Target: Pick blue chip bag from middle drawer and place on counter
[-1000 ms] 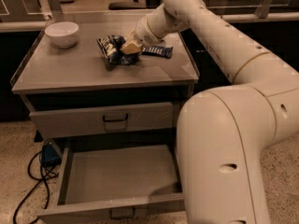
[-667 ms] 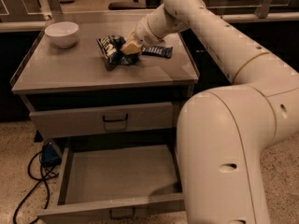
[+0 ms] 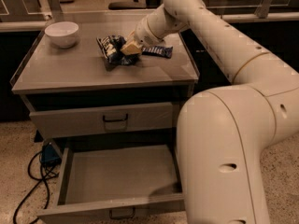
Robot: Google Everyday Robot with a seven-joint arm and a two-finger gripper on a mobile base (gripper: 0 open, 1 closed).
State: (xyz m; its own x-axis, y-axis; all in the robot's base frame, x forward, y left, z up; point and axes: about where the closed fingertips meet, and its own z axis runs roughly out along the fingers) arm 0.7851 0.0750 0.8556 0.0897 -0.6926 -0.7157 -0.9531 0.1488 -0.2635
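Right, the hand (image 3: 130, 47) is up at the top centre of the frame, down low on the surface (image 3: 70, 73) and pressed against the right side of the blue chip bag (image 3: 112, 50). Clamped on it or let go? Cannot tell from this angle. The bag sits crumpled on the surface, just left of the hand, white lettering showing. Just right of the hand lies a flat navy wrapper (image 3: 158, 51). Over in the upper left, a white bowl (image 3: 61, 33) stands well apart from the bag. Below, the upper drawer front (image 3: 74, 120) is closed, and the middle drawer (image 3: 117, 171) hangs pulled open at the bottom of the frame, its grey floor showing. The big white arm (image 3: 219, 45) fills the right side, and dark cables (image 3: 28, 185) trail at lower left
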